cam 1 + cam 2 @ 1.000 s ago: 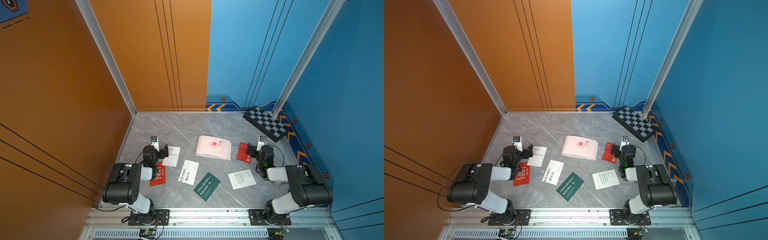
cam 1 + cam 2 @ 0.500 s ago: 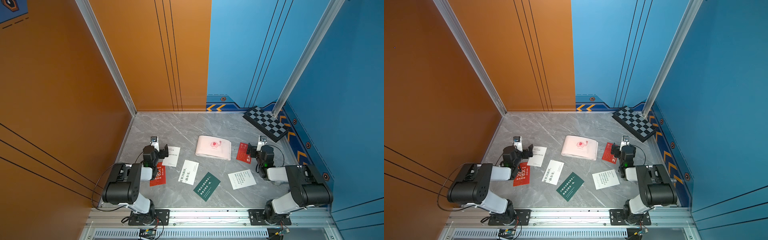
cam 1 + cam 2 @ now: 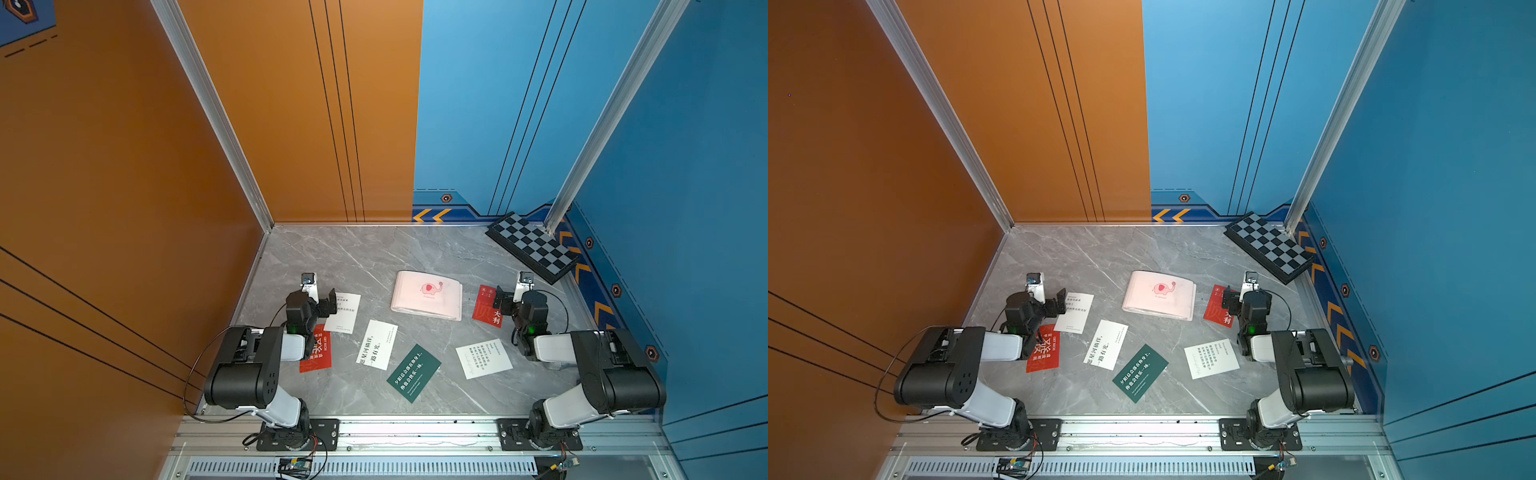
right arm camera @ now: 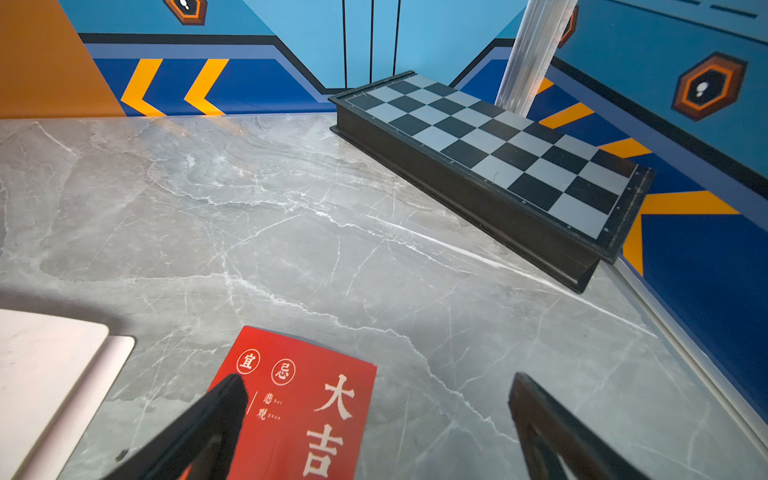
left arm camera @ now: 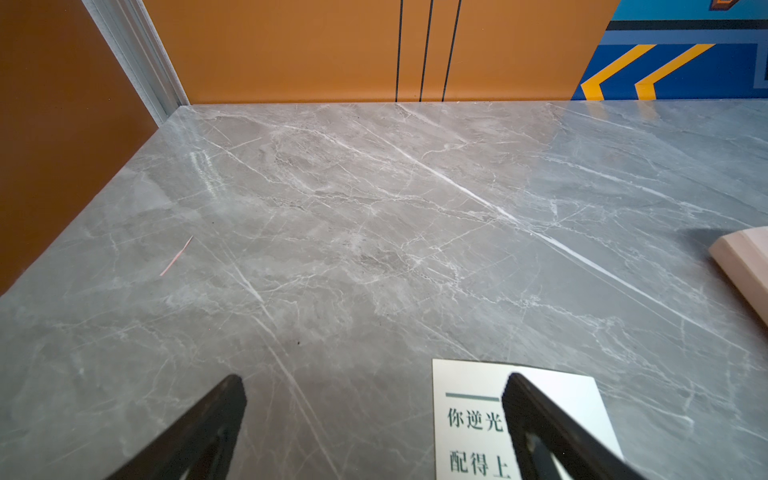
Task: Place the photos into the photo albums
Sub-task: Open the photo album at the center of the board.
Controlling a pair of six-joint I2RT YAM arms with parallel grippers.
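From my desk the biggest thing in sight is the grey marble-patterned tabletop (image 3: 353,257), and nothing on it has been put away yet. The flat black-and-grey checkered board (image 3: 532,247) sits in the far right corner and is no part of this job. Next in size, the pale pink photo album with a pink elephant on its cover (image 3: 428,295) lies closed near the middle of the table, apart from both arms. I read the task as not begun: no sleeve page shows, and all six thin cards lie loose outside the book.

My left gripper (image 5: 374,380) stands spread wide and empty. One finger is over the corner of the nearest white card with black print (image 3: 343,311), the other over bare marble; I cannot tell whether either touches. My right gripper (image 4: 376,379) is likewise wide apart and holds nothing, with one finger over the red card with white characters (image 3: 486,309) just beside the album.

The rest are a second red card (image 3: 318,353) partly under the left arm, a middle white card (image 3: 377,344) in front of the album, a dark green card (image 3: 413,372) next to it, and a right-hand white card (image 3: 484,358). By my judgement the cover must be opened first; then six insertions remain.
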